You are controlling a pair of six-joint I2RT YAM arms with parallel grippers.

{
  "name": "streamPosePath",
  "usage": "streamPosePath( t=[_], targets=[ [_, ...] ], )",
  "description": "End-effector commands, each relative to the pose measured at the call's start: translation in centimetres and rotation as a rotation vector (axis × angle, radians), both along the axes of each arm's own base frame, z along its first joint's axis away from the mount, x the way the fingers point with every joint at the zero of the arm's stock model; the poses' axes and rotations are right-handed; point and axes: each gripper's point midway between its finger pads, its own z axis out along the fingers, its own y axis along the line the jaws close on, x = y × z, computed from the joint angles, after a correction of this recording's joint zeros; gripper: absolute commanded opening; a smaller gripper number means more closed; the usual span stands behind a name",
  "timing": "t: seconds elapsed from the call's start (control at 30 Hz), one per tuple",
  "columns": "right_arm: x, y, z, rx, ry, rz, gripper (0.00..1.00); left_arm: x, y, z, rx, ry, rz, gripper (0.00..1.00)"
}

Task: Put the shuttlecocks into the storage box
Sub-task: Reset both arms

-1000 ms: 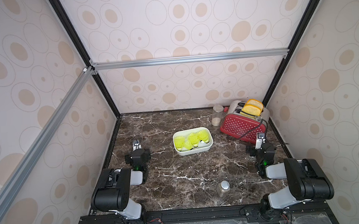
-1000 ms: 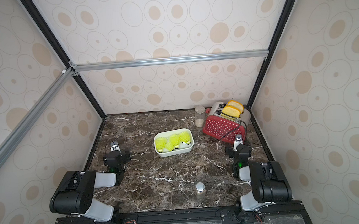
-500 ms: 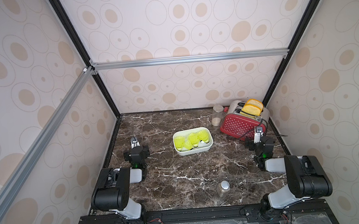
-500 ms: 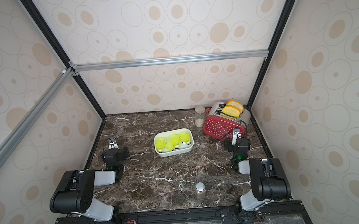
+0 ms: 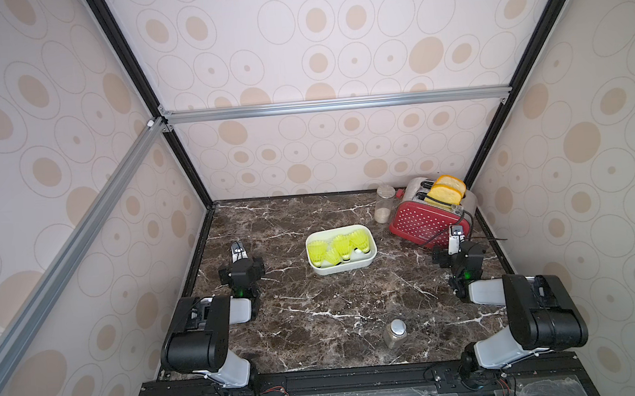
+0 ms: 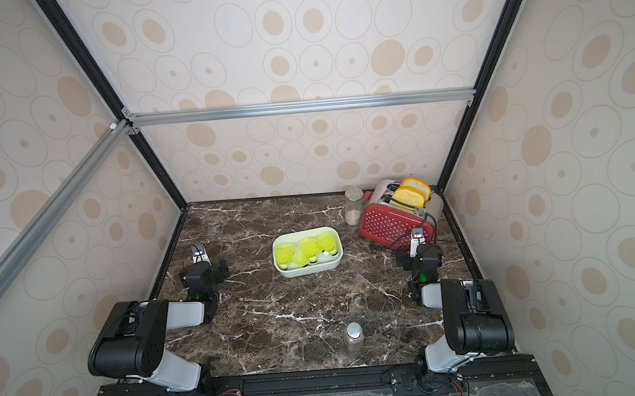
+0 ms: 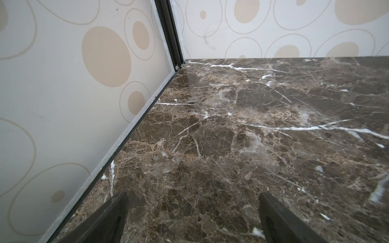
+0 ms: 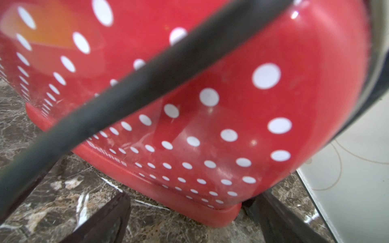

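- The shuttlecocks [image 5: 340, 247] lie heaped in the box [image 5: 346, 269], which sits on the tabletop [image 5: 317, 321] about mid-width, towards the back. Both top views show yellow skirts and a white tip or two inside its walls [image 6: 310, 274].
- No shuttlecock shows on the bare tabletop in either top view. Neither wrist view shows one.
- The left jaws stand wide apart and empty. The left wrist view shows only marble between them and the wall corner ahead. This arm sits low by the left wall, well apart from the box.
- The right jaws are also wide apart and hold nothing. The right wrist view shows them low over the tabletop, just short of the toaster [image 8: 210, 105], with its cable [image 8: 147, 80] slanting across in front.
- Judged from this, the loading step looks done, and both arms appear parked at the sides.
- The next move seems to call for little more than a check that nothing is hidden behind the toaster [image 5: 424, 222], the jar [image 5: 384, 204] or the shaker [image 5: 394, 333].
- If the right arm does move, it should back away without snagging the cable.
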Motion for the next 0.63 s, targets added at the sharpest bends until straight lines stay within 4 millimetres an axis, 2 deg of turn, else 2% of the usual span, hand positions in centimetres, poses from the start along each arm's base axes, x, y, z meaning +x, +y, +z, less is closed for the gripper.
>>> streamPosePath(
  t=[0.0, 0.6],
  targets=[
    [-0.22, 0.27, -0.6, -0.002, 0.02, 0.013, 0.99, 0.51, 0.21, 1.0, -0.012, -0.035, 0.009, 0.99],
    [-0.21, 0.24, -0.6, -0.003, 0.02, 0.012, 0.99, 0.61, 0.17, 1.01, -0.014, -0.034, 0.008, 0.99]
  ],
)
